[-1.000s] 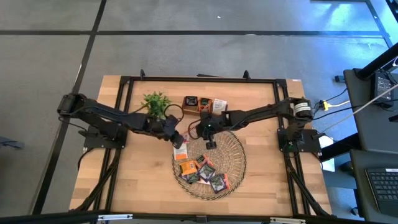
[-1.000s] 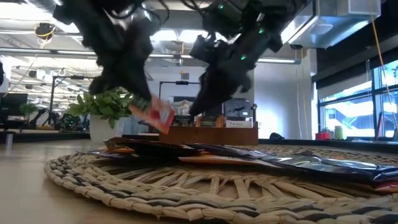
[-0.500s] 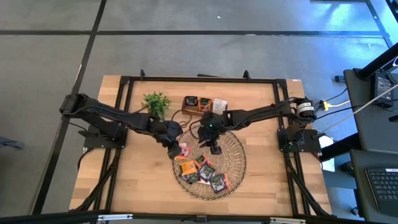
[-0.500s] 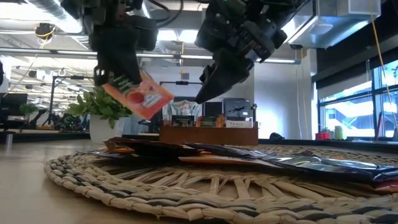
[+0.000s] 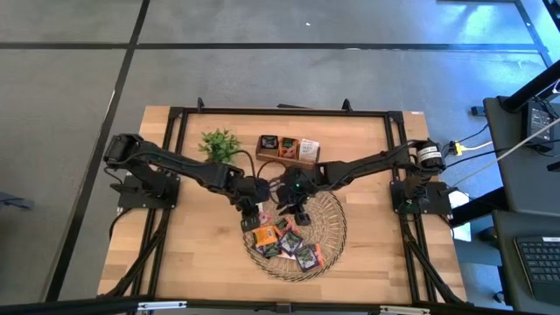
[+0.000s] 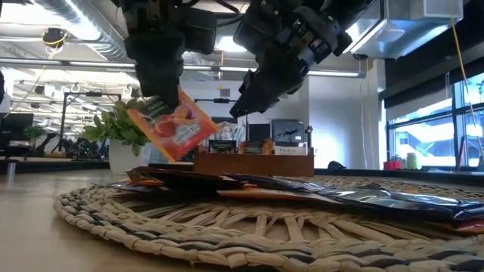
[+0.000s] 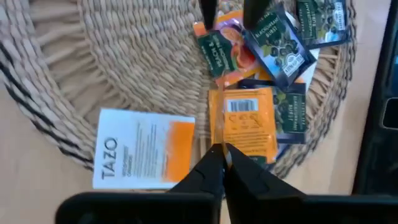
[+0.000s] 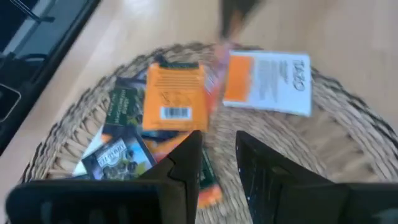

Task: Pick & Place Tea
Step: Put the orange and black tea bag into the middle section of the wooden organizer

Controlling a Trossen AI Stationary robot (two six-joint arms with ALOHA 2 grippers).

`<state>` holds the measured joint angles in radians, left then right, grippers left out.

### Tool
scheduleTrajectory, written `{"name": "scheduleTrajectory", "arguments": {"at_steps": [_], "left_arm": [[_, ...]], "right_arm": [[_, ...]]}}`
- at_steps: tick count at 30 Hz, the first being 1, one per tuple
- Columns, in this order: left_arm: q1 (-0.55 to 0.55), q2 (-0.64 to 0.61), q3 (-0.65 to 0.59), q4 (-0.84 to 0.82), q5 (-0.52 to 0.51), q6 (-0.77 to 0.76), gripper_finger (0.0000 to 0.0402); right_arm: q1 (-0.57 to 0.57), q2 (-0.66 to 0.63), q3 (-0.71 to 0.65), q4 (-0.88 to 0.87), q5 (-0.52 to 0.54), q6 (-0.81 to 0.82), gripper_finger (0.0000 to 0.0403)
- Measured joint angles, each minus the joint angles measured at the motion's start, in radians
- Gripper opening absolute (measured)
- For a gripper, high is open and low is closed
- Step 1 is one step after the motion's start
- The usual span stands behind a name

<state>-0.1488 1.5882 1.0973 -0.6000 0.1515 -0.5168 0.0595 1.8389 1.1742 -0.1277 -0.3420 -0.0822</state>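
Note:
Several tea sachets (image 5: 284, 245) lie flat on the round woven tray (image 5: 337, 232). Among them are an orange one with a barcode (image 7: 245, 124) and a white-and-orange one (image 7: 143, 155) near the tray's left rim. My left gripper (image 5: 254, 213) hangs over that rim, shut on a red-orange sachet (image 6: 172, 130). My right gripper (image 5: 300, 213) hovers over the tray's far part just right of it. It slants down, its fingers (image 8: 186, 162) apart with nothing between them. My left gripper pinches the red-orange sachet by its upper edge (image 6: 156, 111) between its two fingers, which come from above, slanting down. The sachet hangs tilted below the fingertips, clear of the tray. The left wrist view shows only its thin edge (image 7: 217, 138).
A brown wooden box (image 5: 287, 149) holding sachets stands at the far middle of the table. A small green plant (image 5: 219, 144) is to its left. Bare wood lies left and right of the tray. A black frame runs round the tabletop.
My left gripper has moved toward the near edge and the tray's left rim, rising a little and rolling. The held sachet has turned with it and now shows its printed face in the low view. My right gripper has shifted slightly toward the near edge above the tray.

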Motion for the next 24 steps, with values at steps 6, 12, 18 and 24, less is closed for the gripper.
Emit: {"name": "scheduleTrajectory", "arguments": {"at_steps": [6,12,18,24], "left_arm": [[-0.019,0.002,0.002,0.006,-0.012,0.026,0.0003],[-0.054,0.002,0.002,0.005,-0.001,0.015,0.0003],[-0.102,0.002,0.002,-0.023,0.004,0.006,0.0003],[-0.146,0.002,0.002,-0.048,0.004,-0.061,0.0003]], "right_arm": [[0.038,0.001,-0.031,0.098,0.004,-0.001,0.0101],[0.047,0.001,-0.032,0.137,0.008,0.015,0.0101],[0.048,0.001,-0.032,0.136,0.008,0.048,0.0118],[0.047,0.001,-0.032,0.132,0.009,0.053,0.016]]}}
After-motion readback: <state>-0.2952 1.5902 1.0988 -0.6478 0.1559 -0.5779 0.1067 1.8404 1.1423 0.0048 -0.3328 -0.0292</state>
